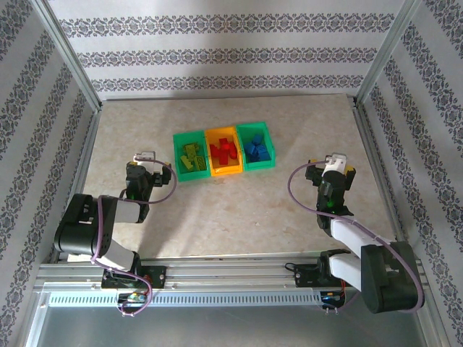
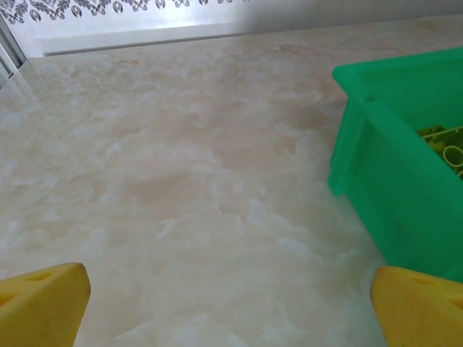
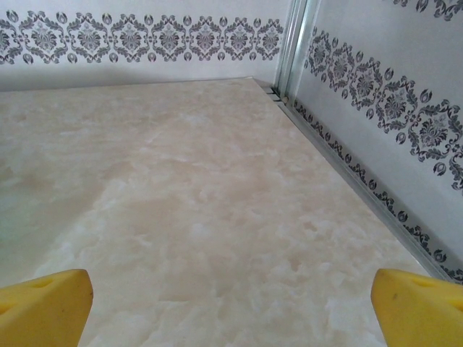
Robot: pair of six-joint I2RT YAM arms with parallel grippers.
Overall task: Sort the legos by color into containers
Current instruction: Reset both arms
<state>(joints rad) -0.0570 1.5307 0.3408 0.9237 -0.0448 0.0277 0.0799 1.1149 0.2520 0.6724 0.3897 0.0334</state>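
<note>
Final stage of sorting, as judged from the layout. The containers are set in a row on the worktop (image 1: 239, 217), midway between its left and right edges and closer to the far edge than to the near one. Yellow-green legos (image 1: 190, 157) are held in the left green bin (image 1: 189, 133), red legos (image 1: 224, 150) in the orange bin (image 1: 221, 131), and blue legos (image 1: 256, 150) in the right green bin (image 1: 253, 127). Every brick seen is inside a bin of one colour.

The long axis of the row is laid roughly parallel to the far edge, with the left end slightly nearer the near edge. All openings are turned upward.

The left gripper (image 1: 145, 156) is held near the left edge, just beside the left green bin, and the right gripper (image 1: 334, 160) near the right edge, well apart from the row. Both are spread wide, with nothing between the fingers.

The next move is judged to call only for a check of the contents.
</note>
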